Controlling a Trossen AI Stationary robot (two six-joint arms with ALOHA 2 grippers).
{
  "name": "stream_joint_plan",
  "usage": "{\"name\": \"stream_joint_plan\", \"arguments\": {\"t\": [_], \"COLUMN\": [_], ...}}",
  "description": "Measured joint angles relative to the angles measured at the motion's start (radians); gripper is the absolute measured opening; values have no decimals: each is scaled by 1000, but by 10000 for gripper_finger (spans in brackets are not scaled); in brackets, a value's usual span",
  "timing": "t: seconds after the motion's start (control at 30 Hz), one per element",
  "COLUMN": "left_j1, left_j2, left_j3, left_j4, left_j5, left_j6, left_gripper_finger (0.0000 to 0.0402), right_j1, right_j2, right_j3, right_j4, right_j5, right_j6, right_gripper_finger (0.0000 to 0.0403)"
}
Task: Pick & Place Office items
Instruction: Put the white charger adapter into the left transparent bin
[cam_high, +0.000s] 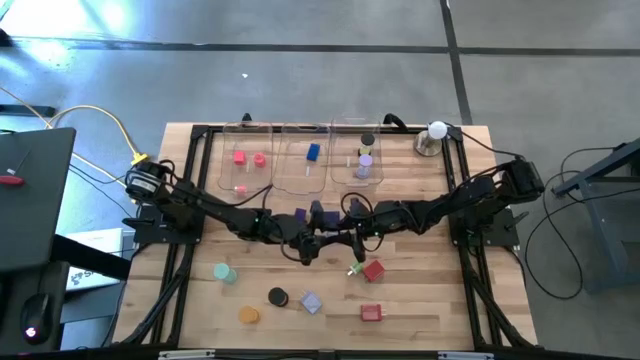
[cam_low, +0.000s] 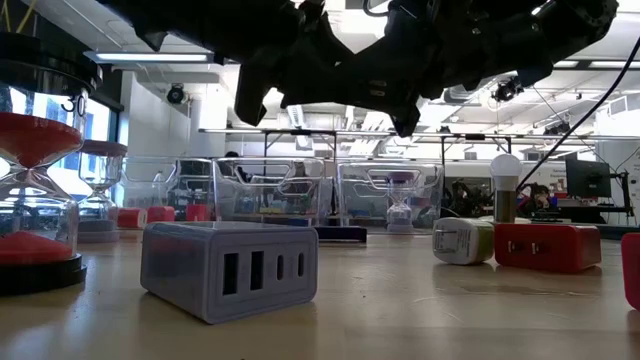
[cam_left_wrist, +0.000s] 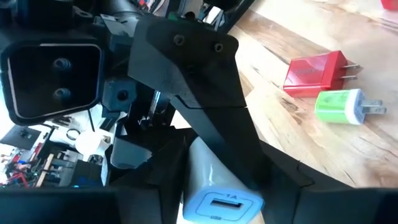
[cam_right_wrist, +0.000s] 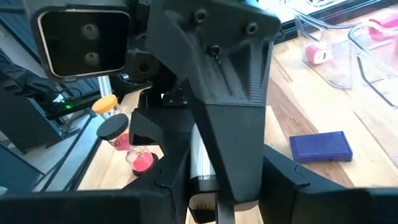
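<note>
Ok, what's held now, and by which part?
A white USB charger, clamped across its body by the right hand; left hand at its blue end.

Coloured office items (cam_high: 372, 270) scattered on the table — some inside trays (cam_high: 305, 160).

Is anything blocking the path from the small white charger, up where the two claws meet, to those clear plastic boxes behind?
Nothing visible does. Just a low dark blue box lies on the table between the white charger, held above mid-table by the right gripper, and the clear plastic trays. The left gripper is right at the charger too.
</note>
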Motion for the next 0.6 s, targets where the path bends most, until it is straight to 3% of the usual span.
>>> {"name": "stream_joint_plan", "arguments": {"t": [0.1, 0.6], "left_j1": [-2, -19], "left_j2": [0, 0], "left_j3": [0, 0], "left_j4": [1, -64], "left_j5": [0, -8], "left_j6": [1, -214], "left_gripper_finger": [133, 132], "right_j1": [0, 1], "right_j2": [0, 0], "right_j3": [0, 0], "right_j4": [1, -40], "right_j5": [-2, 50], "right_j6": [6, -57], "right_gripper_finger": [133, 236]}}
